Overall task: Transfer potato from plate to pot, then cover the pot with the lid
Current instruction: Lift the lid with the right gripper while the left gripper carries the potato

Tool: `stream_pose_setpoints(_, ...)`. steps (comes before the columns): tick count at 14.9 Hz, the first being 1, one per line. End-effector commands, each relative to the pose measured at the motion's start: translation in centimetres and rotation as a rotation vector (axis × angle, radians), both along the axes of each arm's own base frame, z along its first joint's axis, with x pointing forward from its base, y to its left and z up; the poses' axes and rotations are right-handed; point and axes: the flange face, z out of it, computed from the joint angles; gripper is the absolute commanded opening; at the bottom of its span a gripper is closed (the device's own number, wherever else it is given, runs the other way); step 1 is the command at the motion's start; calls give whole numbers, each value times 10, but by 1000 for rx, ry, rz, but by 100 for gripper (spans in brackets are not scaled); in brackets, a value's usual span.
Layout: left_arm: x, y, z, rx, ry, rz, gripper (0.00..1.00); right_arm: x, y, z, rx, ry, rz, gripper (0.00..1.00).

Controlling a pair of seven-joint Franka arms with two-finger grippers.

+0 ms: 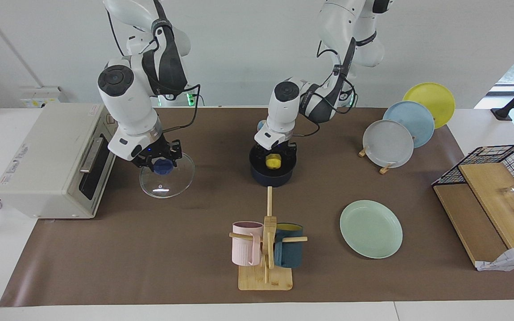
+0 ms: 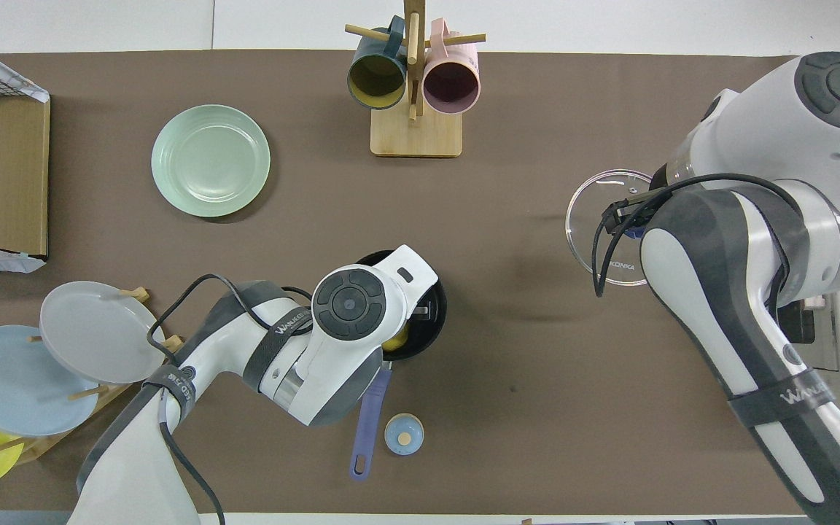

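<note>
The left gripper [image 1: 274, 157] sits right down in the mouth of the pot [image 1: 273, 176], and the potato [image 1: 273, 161] shows yellow between its fingers, inside the rim; whether those fingers are spread or pinching I cannot tell, so I won't call the drop done. The plate [image 1: 371, 228] lies bare, well away toward the left arm's end of the table and farther from the robots than the pot. Over by the toaster oven [image 1: 51, 160], the right gripper [image 1: 164, 162] is clamped on the blue knob of the lid [image 1: 167, 174], and the glass disc hangs tilted beneath it, off the mat as best I can judge: a sensible hold, since the knob is the only thing to pinch and it keeps the rim free to seat. The lid's path to the pot looks open, bare brown mat all the way. The snag is the left arm itself, planted over the pot; it must lift out first. The mug stand [image 1: 266, 249] stands farther from the robots, clear of that lane. The pot handle [image 2: 368, 423] points toward the robots, beside a small bell [image 2: 403, 434], out of the lid's way.
</note>
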Motion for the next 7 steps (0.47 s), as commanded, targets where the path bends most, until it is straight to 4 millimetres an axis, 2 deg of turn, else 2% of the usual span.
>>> stream_pose_setpoints(1,6,9,32,15,-13,-4,100,1,22,4,14,12,-35,0)
stream_pose_setpoints(3,26,28,66,14,-17,11,100,-3,39,6,11,10,-52,0)
stream_pose_setpoints(5,50,61,109,18,-16,13,100,-6,59,9,11,-2,-76,0)
stream_pose_setpoints(7,76,103,152,23,-11,36,100,-11,83,12,12,-10,-98,0)
